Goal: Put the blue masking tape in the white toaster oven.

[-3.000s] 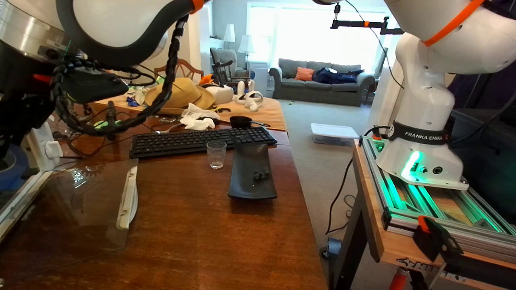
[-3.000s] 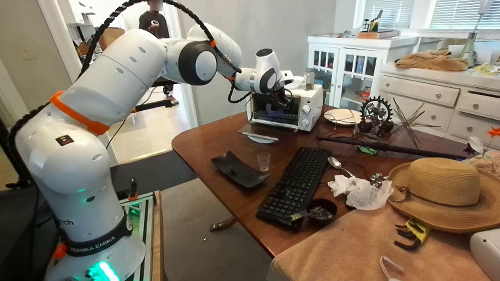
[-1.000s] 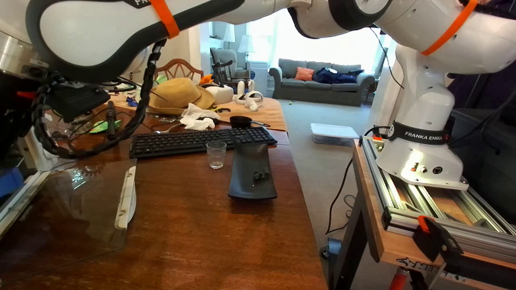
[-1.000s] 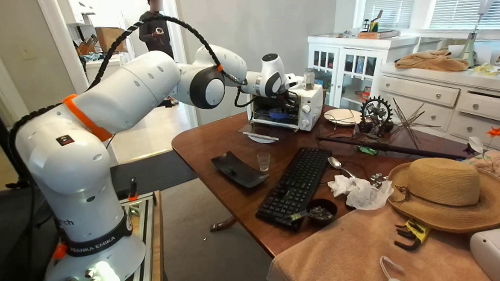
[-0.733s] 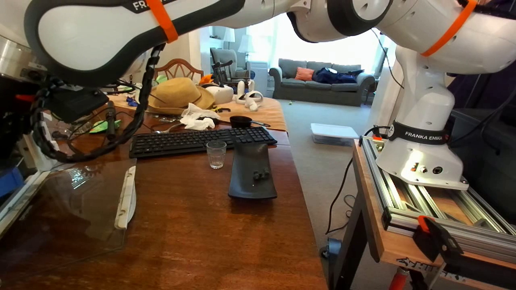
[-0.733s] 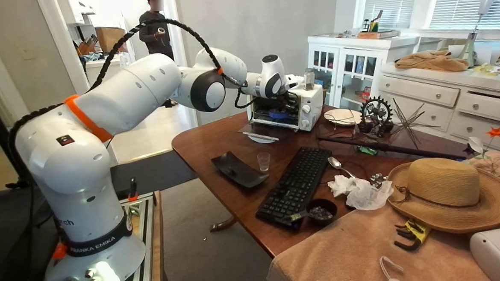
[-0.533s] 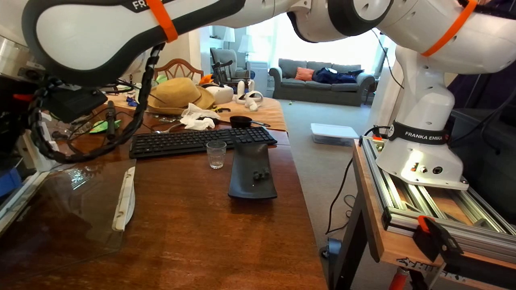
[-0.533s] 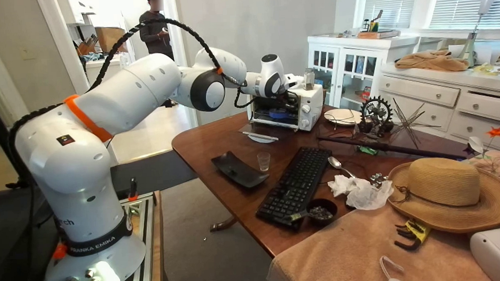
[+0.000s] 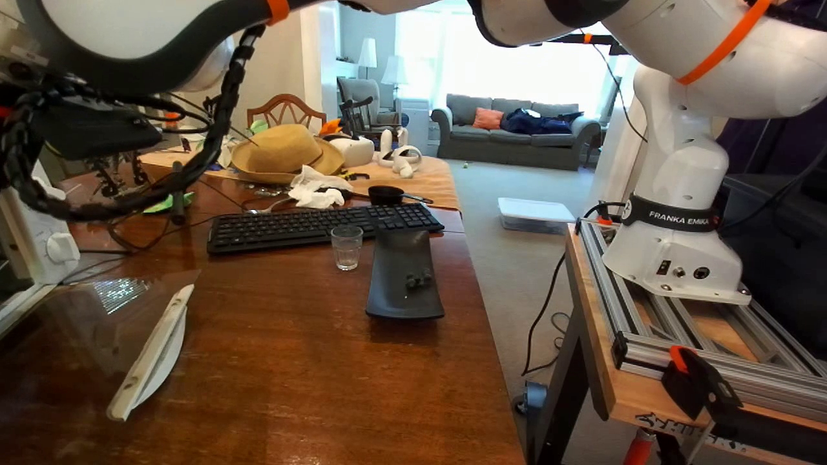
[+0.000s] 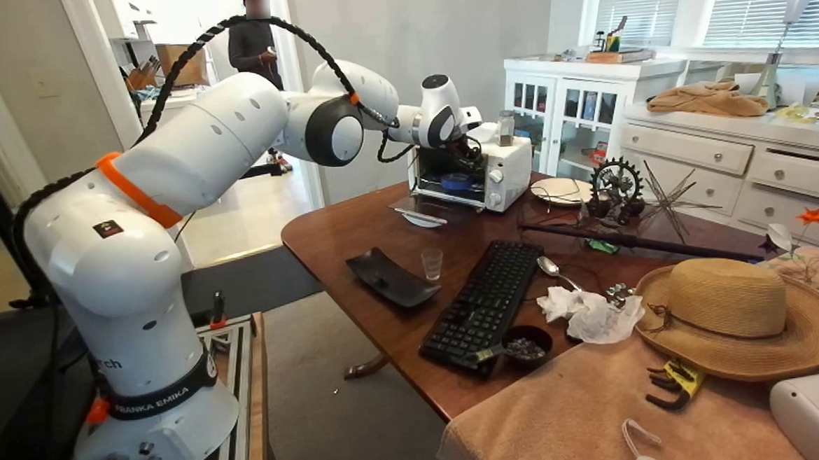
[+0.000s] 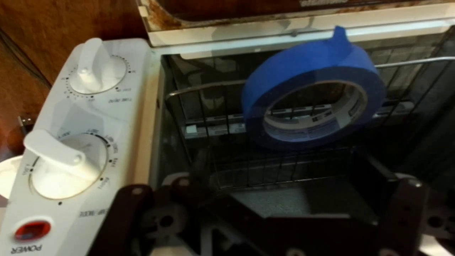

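In the wrist view the blue masking tape (image 11: 298, 57) sits on the wire rack (image 11: 209, 85) inside the white toaster oven (image 11: 117, 96), with a small tab of tape sticking up at its rim. My gripper (image 11: 284, 174) stands open, fingers wide apart in the dark interior, nothing between them and the tape apart from both. In an exterior view the tape (image 10: 456, 180) shows as a blue band in the oven (image 10: 512, 175), below my gripper (image 10: 467, 158) at the opening. Only the oven's edge (image 9: 39, 239) shows in an exterior view where the tape is out of view.
The oven's glass door hangs folded down, its handle (image 9: 152, 358) over the table. A glass jar (image 10: 506, 128) stands on top of the oven. A black slab-like tray (image 9: 404, 284), a drinking glass (image 9: 347, 248) and a keyboard (image 9: 323, 226) lie in front. A plate (image 10: 563, 191) is beside the oven.
The gripper has opened and let go of the tape, which has come down inside the oven. The arm has risen a little. The oven and its door have shifted and turned slightly.
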You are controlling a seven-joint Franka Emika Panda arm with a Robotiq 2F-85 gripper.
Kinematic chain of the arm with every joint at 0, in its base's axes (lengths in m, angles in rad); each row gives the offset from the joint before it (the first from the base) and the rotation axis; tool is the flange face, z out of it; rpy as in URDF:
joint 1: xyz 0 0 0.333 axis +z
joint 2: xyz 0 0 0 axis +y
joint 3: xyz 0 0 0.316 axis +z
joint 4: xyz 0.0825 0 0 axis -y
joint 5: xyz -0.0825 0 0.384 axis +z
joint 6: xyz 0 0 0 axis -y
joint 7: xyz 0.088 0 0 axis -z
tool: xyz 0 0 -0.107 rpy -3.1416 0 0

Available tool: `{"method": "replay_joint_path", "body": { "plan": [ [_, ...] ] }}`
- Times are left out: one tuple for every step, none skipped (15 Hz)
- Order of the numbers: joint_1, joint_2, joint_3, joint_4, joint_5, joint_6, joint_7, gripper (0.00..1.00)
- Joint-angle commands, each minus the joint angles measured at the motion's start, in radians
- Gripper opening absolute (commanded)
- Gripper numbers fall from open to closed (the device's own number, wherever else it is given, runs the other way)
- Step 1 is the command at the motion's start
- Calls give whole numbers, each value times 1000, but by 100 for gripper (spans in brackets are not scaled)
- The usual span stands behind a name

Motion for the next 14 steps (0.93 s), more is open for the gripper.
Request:
{"method": "replay_joint_path", "body": {
  "plan": [
    [-50, -142, 96, -191, 73, 6, -28, 100],
    [-79, -168, 145, -231, 105, -15, -63, 87],
    [-98, -193, 169, -264, 129, -31, -60, 74],
    [-117, -215, 193, -298, 153, -37, -61, 68],
    [-136, -238, 214, -329, 175, -44, -59, 57],
    [-152, -261, 225, -366, 194, -47, -45, 50],
    [-162, -286, 226, -401, 206, -55, -24, 42],
    [-175, -311, 230, -435, 218, -64, -12, 34],
    [-181, -330, 221, -464, 226, -71, 14, 26],
    [-191, -344, 219, -487, 232, -86, 24, 19],
    [-205, -347, 224, -495, 240, -114, 22, 12],
    [-222, -341, 237, -494, 248, -142, 2, 4],
    [-229, -323, 242, -472, 248, -191, -16, 0],
    [-228, -302, 239, -441, 259, -247, -37, 0]
  ]
}}
